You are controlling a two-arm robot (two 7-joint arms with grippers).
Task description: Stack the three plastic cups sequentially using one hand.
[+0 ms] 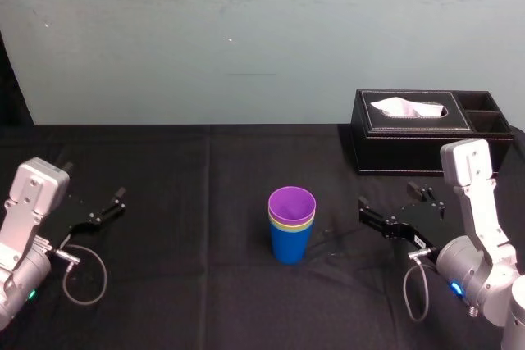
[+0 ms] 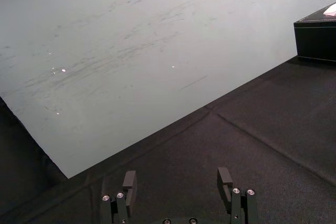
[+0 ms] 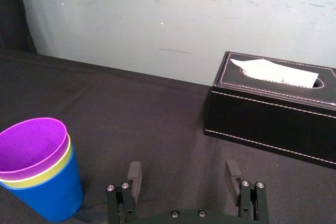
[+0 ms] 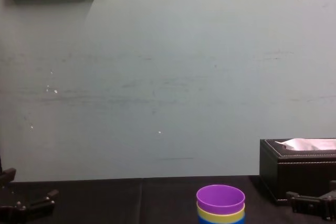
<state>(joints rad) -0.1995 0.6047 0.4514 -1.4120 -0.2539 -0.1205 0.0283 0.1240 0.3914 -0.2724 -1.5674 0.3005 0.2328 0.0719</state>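
The three plastic cups stand nested in one upright stack at the table's middle: blue cup [image 1: 289, 243] at the bottom, yellow-green cup [image 1: 292, 222] in it, purple cup [image 1: 292, 202] on top. The stack also appears in the right wrist view [image 3: 37, 171] and the chest view [image 4: 220, 203]. My right gripper [image 1: 387, 201] hovers to the right of the stack, apart from it. It is open, with nothing between its fingers [image 3: 135, 174]. My left gripper [image 1: 94, 186] rests far off at the left, open and holding nothing [image 2: 177, 181].
A black tissue box [image 1: 426, 129] with a white tissue stands at the back right, behind the right arm. Black cloth [image 1: 205, 186] covers the table. A pale wall [image 1: 246, 30] rises behind its far edge. A cable [image 1: 86, 272] loops beside the left arm.
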